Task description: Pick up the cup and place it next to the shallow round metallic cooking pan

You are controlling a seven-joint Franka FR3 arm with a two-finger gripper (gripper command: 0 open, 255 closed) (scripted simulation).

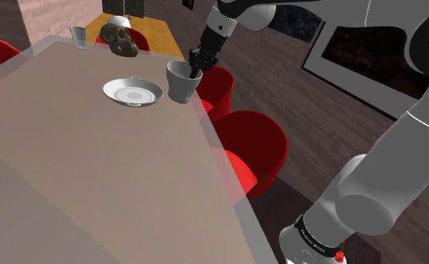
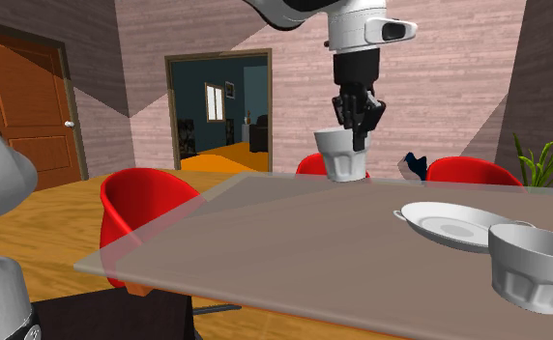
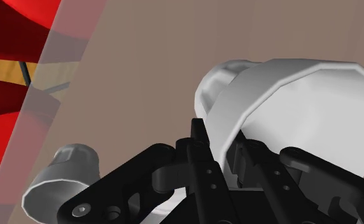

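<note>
The black two-finger gripper (image 3: 220, 145) clamps the wall of the plain white faceted cup (image 3: 289, 95), one finger inside the rim and one outside. In the shoulder view that cup is just beside the white shallow round pan (image 1: 133, 93), near the glassy edge of the matte brown table (image 1: 93, 172). The second exterior view has another faceted white cup (image 2: 534, 266) in its foreground. Glossy red shell chairs (image 1: 252, 144) stand beyond.

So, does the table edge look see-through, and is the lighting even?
Shoulder view: the table rim is see-through, a red chair shows through it. Second exterior view: slanted bright and dark bands cross the wall. Wrist view: the cup shades white to grey.
</note>
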